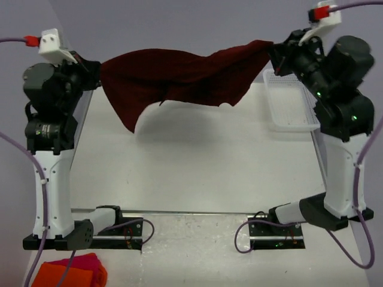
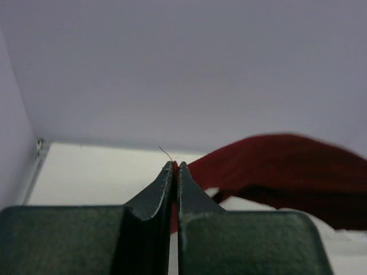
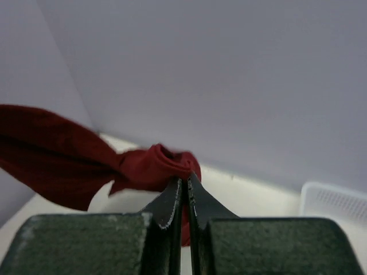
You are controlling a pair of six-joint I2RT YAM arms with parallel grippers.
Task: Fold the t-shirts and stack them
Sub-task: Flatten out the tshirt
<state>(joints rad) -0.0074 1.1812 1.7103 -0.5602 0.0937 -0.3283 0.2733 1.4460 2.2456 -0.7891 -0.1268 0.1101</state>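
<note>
T-shirt, dark maroon, hangs clear of the table, strung between your two arms. One end runs into the left gripper, the other into the right gripper. Both grippers are closed to a hairline, each pinching a small fold of cloth at the very end of its jaws. From the left gripper the fabric drops in a long lobe, below it and toward the right gripper. At the right gripper it is wadded into a knot just ahead of the jaws.

Risks. Each hold is a thin nip. A pull apart or a quick swing could draw the cloth out, and the shirt would fall in a heap. The span is twisted and bunched, so lowering it as it hangs would likely lay it creased, and any fold built on that would be crooked. A white tray sits just below and beside the right gripper, and that end of the cloth could drape over its rim on the way down.

Not established. You cannot tell which parts of the shirt are held: hem, sleeve or collar. In the overhead view the arm housings cover both grip points. The left wrist view shows the cloth blurred. No folded stack is in view. Orange and pink cloths lie well behind the left gripper, by that arm's base, cut off by the frame edge.
</note>
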